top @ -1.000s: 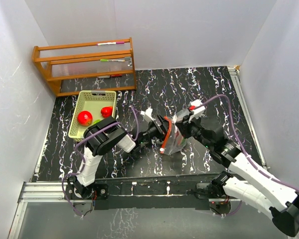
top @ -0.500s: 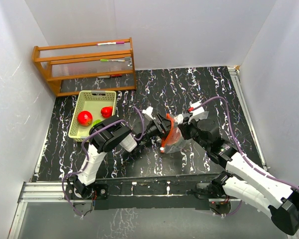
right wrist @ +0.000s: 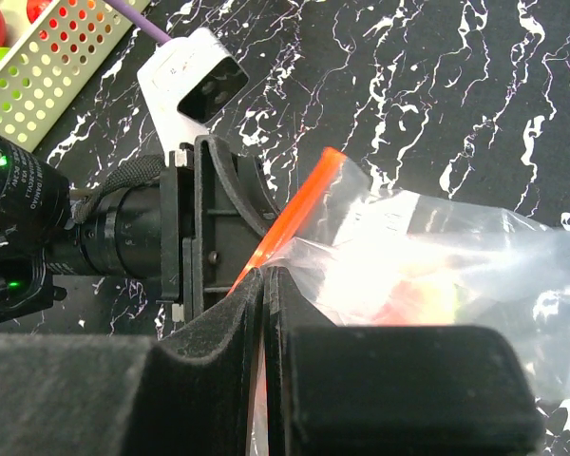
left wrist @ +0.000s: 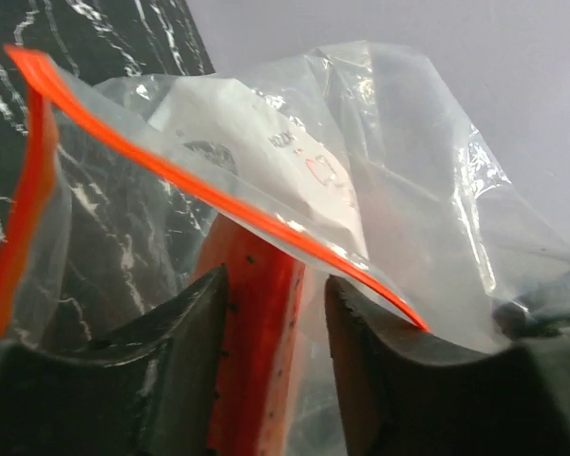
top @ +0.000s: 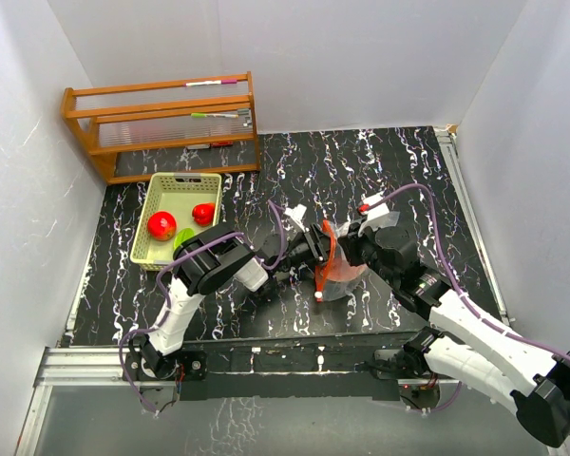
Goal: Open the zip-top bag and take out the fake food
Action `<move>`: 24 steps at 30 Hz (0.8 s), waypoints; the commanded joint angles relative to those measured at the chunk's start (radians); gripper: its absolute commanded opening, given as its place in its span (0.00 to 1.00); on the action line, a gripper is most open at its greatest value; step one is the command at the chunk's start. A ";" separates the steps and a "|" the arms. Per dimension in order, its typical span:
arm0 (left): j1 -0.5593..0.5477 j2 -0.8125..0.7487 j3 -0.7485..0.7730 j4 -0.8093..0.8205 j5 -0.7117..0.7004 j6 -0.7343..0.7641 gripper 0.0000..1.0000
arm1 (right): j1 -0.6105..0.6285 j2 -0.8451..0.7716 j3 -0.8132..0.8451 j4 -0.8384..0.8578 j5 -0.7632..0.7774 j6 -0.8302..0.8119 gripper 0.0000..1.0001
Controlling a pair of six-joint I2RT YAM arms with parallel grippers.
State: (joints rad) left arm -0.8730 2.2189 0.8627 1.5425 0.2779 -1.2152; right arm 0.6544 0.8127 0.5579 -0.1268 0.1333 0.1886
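The zip-top bag point(top: 340, 275) lies mid-table, its red zip strip point(left wrist: 199, 190) parted. My right gripper point(right wrist: 266, 285) is shut on the bag's edge by the strip and holds the mouth up. My left gripper point(left wrist: 271, 323) reaches into the mouth with its jaws narrowed around a piece of fake food, a red watermelon slice point(left wrist: 256, 332). The left finger point(left wrist: 171, 361) touches the slice; a thin gap shows at the right finger point(left wrist: 408, 380). In the right wrist view the slice is a red-green blur point(right wrist: 408, 294) behind plastic.
A pale green slotted basket point(top: 183, 177) at the left holds two red fruits point(top: 161, 225) and a green piece point(top: 182, 234). A wooden rack point(top: 161, 123) stands at the back left. White walls close in both sides of the black marbled table point(top: 389, 171).
My left gripper has pushed to the right, deeper into the bag's mouth, and its jaws have narrowed around the watermelon slice. The bag has shifted slightly right. The right gripper's pinch is unchanged.
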 commanded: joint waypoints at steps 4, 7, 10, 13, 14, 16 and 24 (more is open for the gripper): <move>-0.006 0.010 0.048 0.119 0.059 -0.042 0.23 | 0.004 -0.006 -0.019 0.079 0.027 0.013 0.08; -0.006 -0.001 0.032 0.115 0.052 -0.039 0.07 | 0.005 -0.006 -0.021 0.079 0.033 0.014 0.08; -0.006 -0.018 0.018 0.101 0.047 -0.024 0.00 | 0.004 -0.003 -0.019 0.077 0.041 0.014 0.08; -0.005 -0.027 0.014 0.094 0.050 -0.018 0.00 | 0.004 0.000 -0.016 0.079 0.051 0.019 0.08; -0.005 -0.028 0.012 0.096 0.052 -0.018 0.00 | 0.005 0.000 -0.015 0.080 0.054 0.022 0.08; -0.005 -0.030 0.012 0.097 0.060 -0.020 0.00 | 0.004 -0.004 -0.015 0.087 0.061 0.025 0.08; -0.005 -0.112 -0.046 -0.033 0.111 0.158 0.56 | 0.005 -0.042 -0.013 0.069 0.096 0.025 0.08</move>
State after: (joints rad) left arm -0.8745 2.2101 0.8585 1.5581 0.3489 -1.1782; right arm 0.6544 0.8104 0.5308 -0.1085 0.1905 0.2104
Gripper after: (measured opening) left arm 0.407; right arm 0.078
